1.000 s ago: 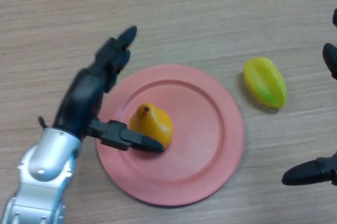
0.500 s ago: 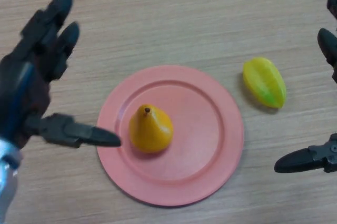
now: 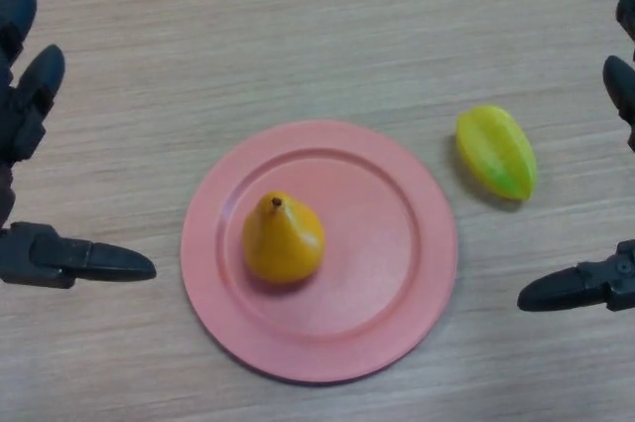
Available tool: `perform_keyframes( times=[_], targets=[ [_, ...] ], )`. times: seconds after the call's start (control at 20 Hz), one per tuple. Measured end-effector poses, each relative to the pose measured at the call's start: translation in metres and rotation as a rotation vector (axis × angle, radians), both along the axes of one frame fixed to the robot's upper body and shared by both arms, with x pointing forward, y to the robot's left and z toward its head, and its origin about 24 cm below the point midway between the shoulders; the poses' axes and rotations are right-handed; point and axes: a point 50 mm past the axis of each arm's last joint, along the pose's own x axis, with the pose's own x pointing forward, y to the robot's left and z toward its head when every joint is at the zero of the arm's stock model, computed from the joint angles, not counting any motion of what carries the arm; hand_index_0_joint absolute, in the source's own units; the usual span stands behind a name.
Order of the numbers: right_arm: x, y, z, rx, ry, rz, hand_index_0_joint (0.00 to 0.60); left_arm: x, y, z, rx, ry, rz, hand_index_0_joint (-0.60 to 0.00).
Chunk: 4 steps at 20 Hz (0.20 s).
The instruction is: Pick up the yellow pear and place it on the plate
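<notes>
Head view, looking down: the yellow pear [image 3: 283, 240] is sitting upright on the plate [image 3: 397, 243], left of the plate's centre, stem end pointing toward the far side of the table, its base resting inside the inner ring. The plate, a pinkish-red round one, is lying flat on the wooden table [image 3: 298, 25] in front of me. My left hand [image 3: 30, 144] is showing at the left edge, clear of the plate and touching nothing; its fingers are stretched out straight and spread, the thumb [image 3: 84, 260] pointing toward the plate's rim with a gap of bare table between them, so I am reading this hand as released and holding nothing. My right hand [image 3: 595, 283] is hanging at the right edge, only partly in frame, fingers likewise extended and empty, one dark tip pointing inward toward the plate. A yellow-green star fruit [image 3: 496, 153] is lying on the table just beside the plate's right rim, apart from it, between the plate and my right hand.
</notes>
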Motion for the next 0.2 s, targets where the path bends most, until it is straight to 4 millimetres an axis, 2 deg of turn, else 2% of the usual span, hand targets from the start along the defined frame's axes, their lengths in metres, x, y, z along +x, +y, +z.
perform_keyframes(
  times=[0.2],
  targets=[
    [-0.0003, 0.0030, -0.0036, -0.011, 0.018, 0.023, 0.000, 0.0003, -0.0007, -0.0005, -0.001, 0.001, -0.003, 0.000]
  ],
)
